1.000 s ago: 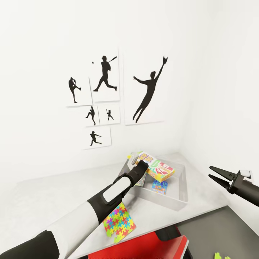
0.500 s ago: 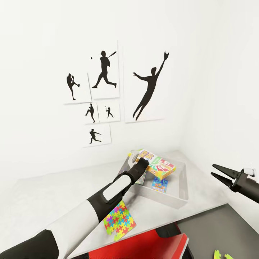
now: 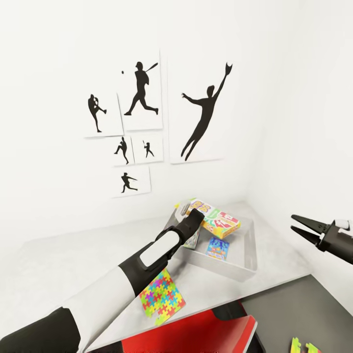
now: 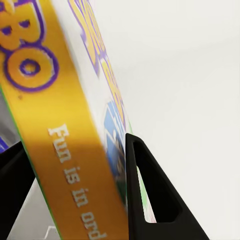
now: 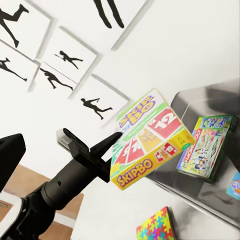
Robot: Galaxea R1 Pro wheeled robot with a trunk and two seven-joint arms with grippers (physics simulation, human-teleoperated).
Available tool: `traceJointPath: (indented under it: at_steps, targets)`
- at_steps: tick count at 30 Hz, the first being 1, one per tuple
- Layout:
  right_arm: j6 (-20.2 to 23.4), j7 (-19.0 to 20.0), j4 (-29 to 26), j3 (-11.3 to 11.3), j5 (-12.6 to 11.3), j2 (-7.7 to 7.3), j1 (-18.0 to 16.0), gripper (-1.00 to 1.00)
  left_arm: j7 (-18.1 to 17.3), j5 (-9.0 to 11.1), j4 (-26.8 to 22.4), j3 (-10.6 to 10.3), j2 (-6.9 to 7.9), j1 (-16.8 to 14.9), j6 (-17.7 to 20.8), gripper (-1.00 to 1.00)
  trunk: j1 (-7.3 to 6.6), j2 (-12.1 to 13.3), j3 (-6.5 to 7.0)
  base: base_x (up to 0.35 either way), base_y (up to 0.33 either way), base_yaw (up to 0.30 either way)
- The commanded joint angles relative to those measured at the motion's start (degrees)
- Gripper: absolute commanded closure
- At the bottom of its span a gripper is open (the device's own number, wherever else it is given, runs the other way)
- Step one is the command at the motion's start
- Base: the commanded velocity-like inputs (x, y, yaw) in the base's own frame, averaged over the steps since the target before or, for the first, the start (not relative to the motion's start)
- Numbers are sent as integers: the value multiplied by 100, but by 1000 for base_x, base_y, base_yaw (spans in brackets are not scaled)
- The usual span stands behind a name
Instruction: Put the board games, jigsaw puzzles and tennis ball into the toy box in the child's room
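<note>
Presently the left gripper [image 5: 111, 150], jaws clamped on a board game [image 3: 214, 222], suspends it above the toy box [image 3: 245, 267] for release; right gripper [image 3: 299, 226] jaws apart, idle.

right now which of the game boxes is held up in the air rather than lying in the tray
The Skip-Bo box, yellow-edged, is clamped in the left gripper above the tray. The green-edged box and small blue one rest inside.

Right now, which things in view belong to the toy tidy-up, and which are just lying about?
Job:
- Skip-Bo game, in the left gripper's jaws over the toy box
- two flat boxes inside
- jigsaw puzzle on the table

Lying about:
- red item
- wall silhouette prints
</note>
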Motion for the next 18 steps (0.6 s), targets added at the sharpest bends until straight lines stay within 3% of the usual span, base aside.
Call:
traceJointPath:
  at_steps: [1,18]
  targets:
    - [22,38,1,-2,48,1,-5,-100,23,52,-4,-17,0,-10,-49,100,3,-14,-23,0,0,0]
    - [22,13,5,-13,30,12,42,-100,22,38,61,-14,0,-12,-57,100,3,-14,-180,0,0,0]
